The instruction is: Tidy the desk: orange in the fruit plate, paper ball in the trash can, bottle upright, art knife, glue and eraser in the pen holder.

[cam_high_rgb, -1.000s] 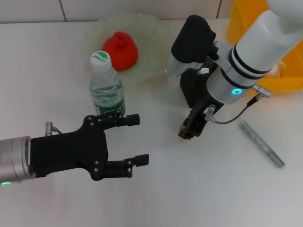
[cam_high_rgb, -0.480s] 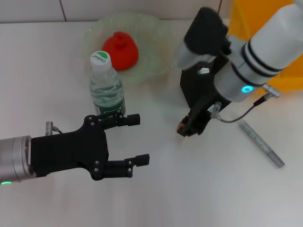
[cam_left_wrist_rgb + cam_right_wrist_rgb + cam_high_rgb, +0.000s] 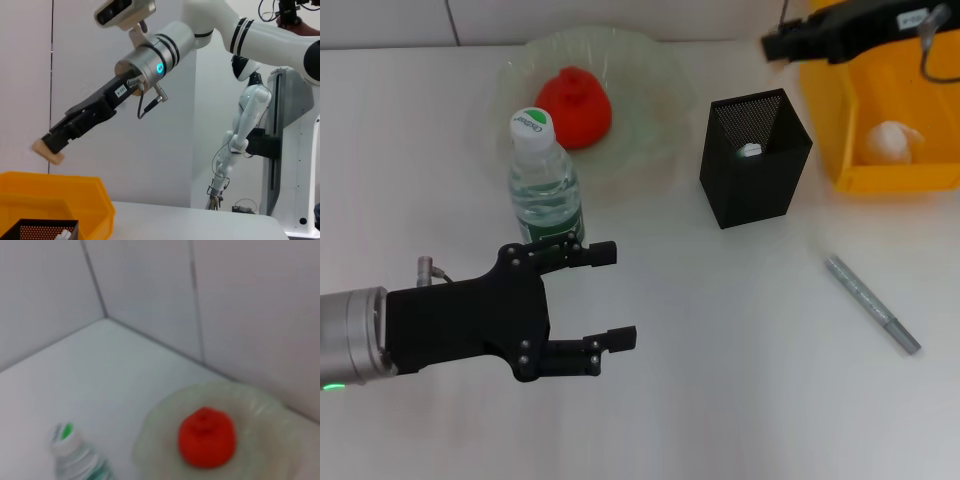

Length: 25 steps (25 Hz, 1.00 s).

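Eraser: being pinched at one end by the right gripper — tiny, light, rubbery; keeping a short-edge hold
Left gripper: idling beside the bottle — fingers spread, empty

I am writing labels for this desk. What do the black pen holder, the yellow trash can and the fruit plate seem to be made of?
The pen holder looks like black metal wire mesh: fine holes show on its inner wall. The trash can looks like smooth, glossy yellow plastic with moulded walls. The fruit plate is translucent pale green with a wavy rim, probably plastic, possibly glass.
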Tool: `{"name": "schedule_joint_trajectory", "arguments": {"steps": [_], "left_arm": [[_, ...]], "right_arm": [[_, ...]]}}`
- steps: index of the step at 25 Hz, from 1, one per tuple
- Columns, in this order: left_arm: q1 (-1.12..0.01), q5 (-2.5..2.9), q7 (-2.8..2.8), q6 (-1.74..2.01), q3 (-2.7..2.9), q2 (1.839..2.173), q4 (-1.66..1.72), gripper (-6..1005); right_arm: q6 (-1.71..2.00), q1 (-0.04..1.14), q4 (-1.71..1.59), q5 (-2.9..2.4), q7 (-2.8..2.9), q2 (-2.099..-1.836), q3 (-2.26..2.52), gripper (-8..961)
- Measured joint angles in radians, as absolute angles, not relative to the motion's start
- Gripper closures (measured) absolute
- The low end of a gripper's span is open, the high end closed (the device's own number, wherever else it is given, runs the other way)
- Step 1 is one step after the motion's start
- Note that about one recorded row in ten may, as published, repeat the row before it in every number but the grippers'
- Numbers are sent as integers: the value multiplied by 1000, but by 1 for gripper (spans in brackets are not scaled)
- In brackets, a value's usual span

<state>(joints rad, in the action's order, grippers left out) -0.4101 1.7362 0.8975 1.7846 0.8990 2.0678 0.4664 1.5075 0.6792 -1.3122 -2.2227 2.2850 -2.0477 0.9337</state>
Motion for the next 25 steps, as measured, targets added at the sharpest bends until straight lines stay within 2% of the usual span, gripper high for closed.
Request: {"name": "schedule_joint_trajectory", "arguments": {"steps": [3,6,13,19,22,25], "left_arm": [[-410,1736,900,1787,899,2068,466,170],[-415,1735,905,1789,899,2069,466,170],[-422,1736,911,1786,899,2069,460,170],[-425,1736,911,1784,899,2069,454,170],[-425,1736,912,1784,899,2069,454,171],[-422,1736,912,1784,899,2069,454,171]], "right_arm": [[1463,696,-1234,-2256,2288,-2031,932,699],[1448,715,-1184,-2277,2282,-2030,937,699],[1446,735,-1136,-2289,2243,-2039,942,612],[1527,728,-1181,-2294,2261,-2036,935,391],[1646,738,-1220,-2356,2342,-2020,938,381],[1743,743,-1268,-2467,2409,-2031,944,372]]}}
